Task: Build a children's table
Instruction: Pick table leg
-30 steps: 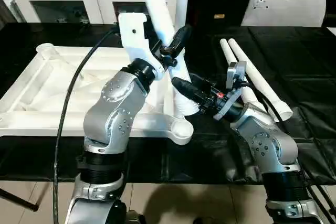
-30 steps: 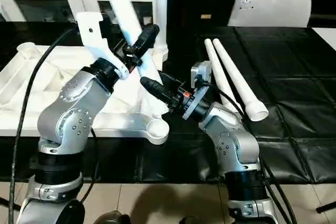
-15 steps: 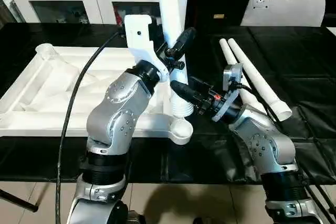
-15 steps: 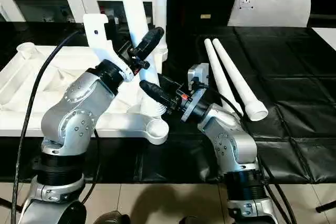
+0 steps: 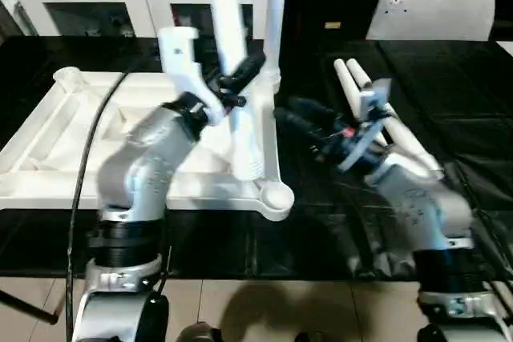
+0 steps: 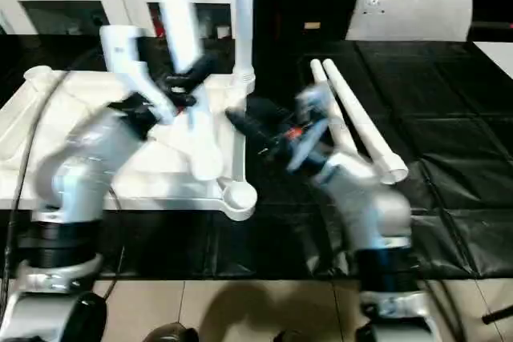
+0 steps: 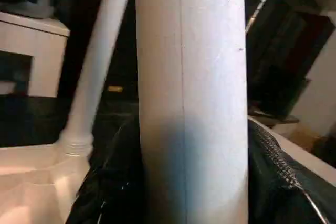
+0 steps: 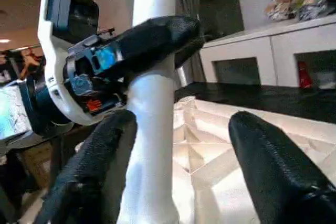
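My left claw (image 5: 240,84) is clamped on a white leg (image 5: 232,62), held near upright over the upturned tabletop (image 5: 64,130) on the black worktop (image 5: 449,78). My right claw (image 8: 173,171) is spread open beside that leg, gripping nothing. Two spare legs (image 5: 377,114) lie right of the tabletop.

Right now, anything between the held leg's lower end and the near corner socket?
Nothing visible. The left tool grips the leg upright, its lower end over the tabletop rim, left of the empty near corner socket. The right tool is open, right of the leg, above that path.
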